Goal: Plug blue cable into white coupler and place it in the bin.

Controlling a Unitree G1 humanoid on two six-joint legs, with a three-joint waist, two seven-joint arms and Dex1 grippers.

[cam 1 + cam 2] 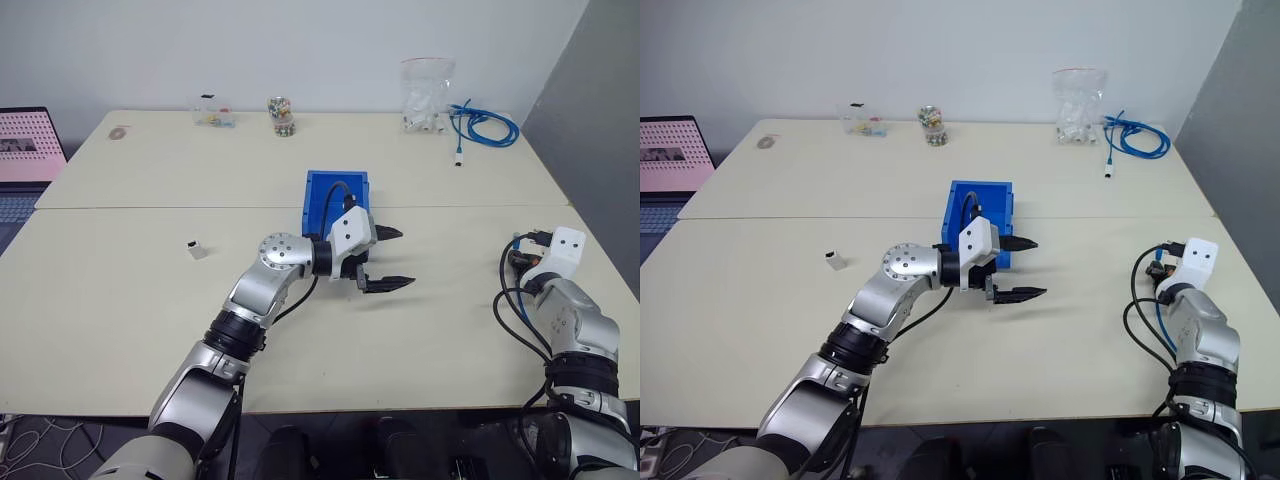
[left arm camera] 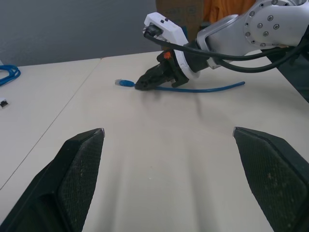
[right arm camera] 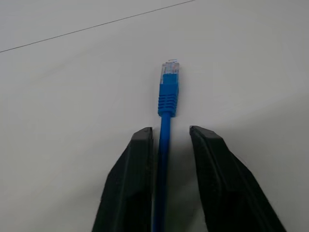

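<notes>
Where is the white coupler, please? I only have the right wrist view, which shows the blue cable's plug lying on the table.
Observer: The white coupler stands on the left part of the table, far from the blue cable, with nothing touching it.
Operator: Thank you. Is the left hand free to fetch it?
Observer: Yes, the left hand is open and empty, hovering mid-table.
Operator: And where is the bin?
Observer: The bin sits at the table's middle, just beyond the left hand. What shows of its inside looks empty.
</notes>
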